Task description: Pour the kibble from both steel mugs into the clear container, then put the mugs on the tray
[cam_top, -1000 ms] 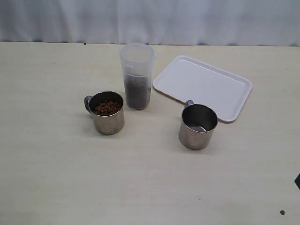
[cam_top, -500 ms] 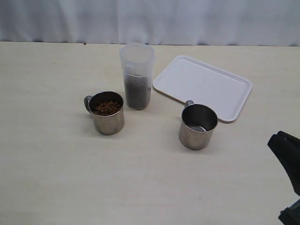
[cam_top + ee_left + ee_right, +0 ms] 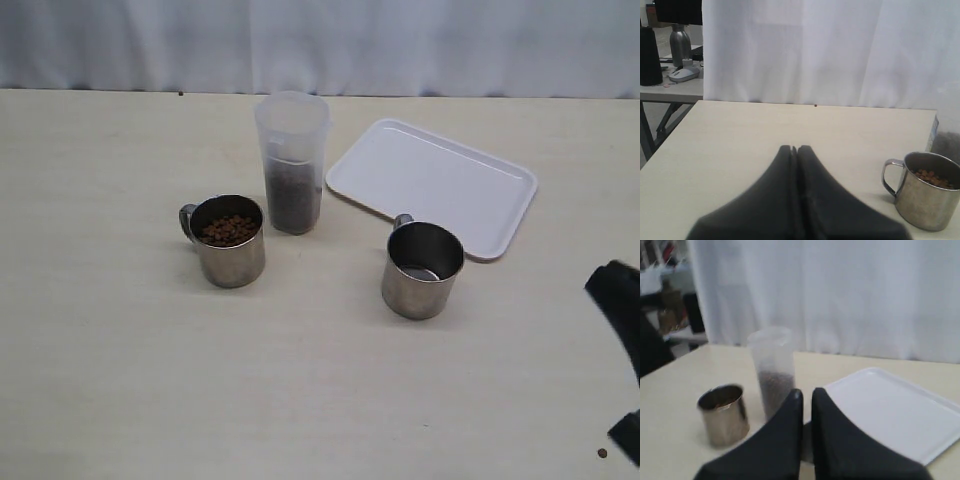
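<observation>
Steel mugs: two. First mug (image 3: 228, 255) at 8 o'clock from the clear container (image 3: 292, 165), second mug (image 3: 422, 280) at 4 o'clock. Clear container: one. Tray (image 3: 430, 180): one. Kibble (image 3: 229, 230): too many to count.

Beige table (image 3: 120, 380), white curtain (image 3: 400, 40), possibly mouse (image 3: 684, 74)

A white curtain (image 3: 320, 45) hangs along the far edge of the pale tabletop (image 3: 100, 380). Past the curtain's edge stands a grey desk (image 3: 677, 89).
</observation>
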`<state>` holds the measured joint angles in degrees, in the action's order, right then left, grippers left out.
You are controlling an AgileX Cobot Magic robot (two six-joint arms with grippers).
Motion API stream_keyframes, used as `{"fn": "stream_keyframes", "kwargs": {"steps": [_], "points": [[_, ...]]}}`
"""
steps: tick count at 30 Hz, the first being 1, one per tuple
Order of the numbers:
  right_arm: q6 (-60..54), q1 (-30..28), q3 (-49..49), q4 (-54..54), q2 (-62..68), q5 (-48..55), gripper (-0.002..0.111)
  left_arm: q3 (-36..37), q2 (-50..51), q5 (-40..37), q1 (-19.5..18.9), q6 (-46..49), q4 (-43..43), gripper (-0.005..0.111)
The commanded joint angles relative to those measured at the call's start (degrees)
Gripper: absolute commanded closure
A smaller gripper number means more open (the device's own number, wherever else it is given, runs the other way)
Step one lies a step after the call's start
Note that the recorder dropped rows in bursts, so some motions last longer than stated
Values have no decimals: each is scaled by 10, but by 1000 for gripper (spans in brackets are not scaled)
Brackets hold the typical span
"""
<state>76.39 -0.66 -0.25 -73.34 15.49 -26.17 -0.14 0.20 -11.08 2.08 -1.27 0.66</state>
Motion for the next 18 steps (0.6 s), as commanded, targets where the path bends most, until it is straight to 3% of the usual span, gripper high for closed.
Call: {"fn": "stream_keyframes", "kwargs": {"steps": [1,4,8,11,14,18], "points": [[-136,2,3,242,-37,109,103,1,-2,2,-1,0,0,107],[-271,2,3,428,-84,199,103,1,-2,2,-1,0,0,107],[-438,2,3,556,-155,328,103,1,-2,2,-1,0,0,107],[-594,0,3,652,-155,345,103,1,-2,3,-1,0,0,107],[-677,0,3,694,-155,375,103,1,-2,5,-1,0,0,107],[-708,1,3,697,-155,396,103,1,-2,5,-1,0,0,107]]}}
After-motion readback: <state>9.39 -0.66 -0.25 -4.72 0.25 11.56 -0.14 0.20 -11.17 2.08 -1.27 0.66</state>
